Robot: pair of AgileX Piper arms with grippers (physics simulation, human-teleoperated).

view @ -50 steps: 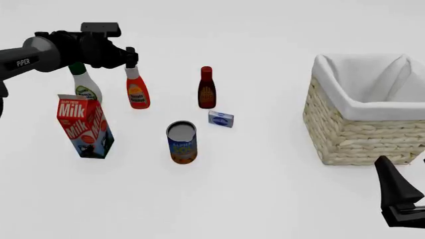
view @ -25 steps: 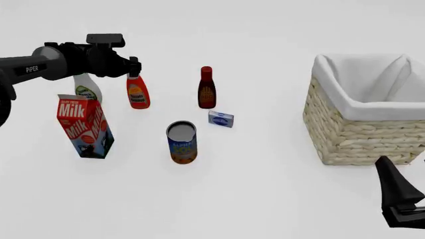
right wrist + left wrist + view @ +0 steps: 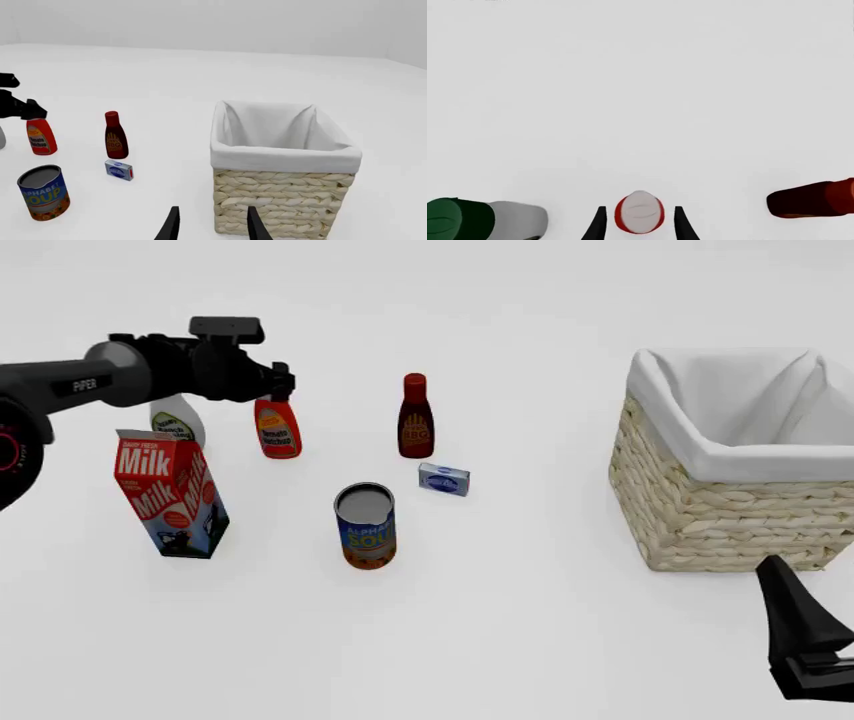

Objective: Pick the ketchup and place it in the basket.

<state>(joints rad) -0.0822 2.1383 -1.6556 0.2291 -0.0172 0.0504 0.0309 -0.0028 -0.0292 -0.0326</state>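
Observation:
The ketchup (image 3: 278,430) is a red-orange squeeze bottle standing upright at the back left of the table, also seen small in the right wrist view (image 3: 40,137). My left gripper (image 3: 280,381) is at its top. In the left wrist view the white cap (image 3: 639,212) sits between the two open fingertips of the left gripper (image 3: 640,209), with a small gap on each side. The basket (image 3: 721,510) stands at the right, its white lining empty (image 3: 280,145). My right gripper (image 3: 212,210) hangs open just in front of the basket, low at the right (image 3: 790,605).
A dark bottle with a red cap (image 3: 415,417) stands right of the ketchup, and a white bottle with a green cap (image 3: 174,422) stands to its left. A milk carton (image 3: 167,495), a soup can (image 3: 364,526) and a small blue box (image 3: 443,479) are nearer.
My left gripper has moved right and down, so its fingers now straddle the ketchup's cap. The ketchup and the right arm have not moved.

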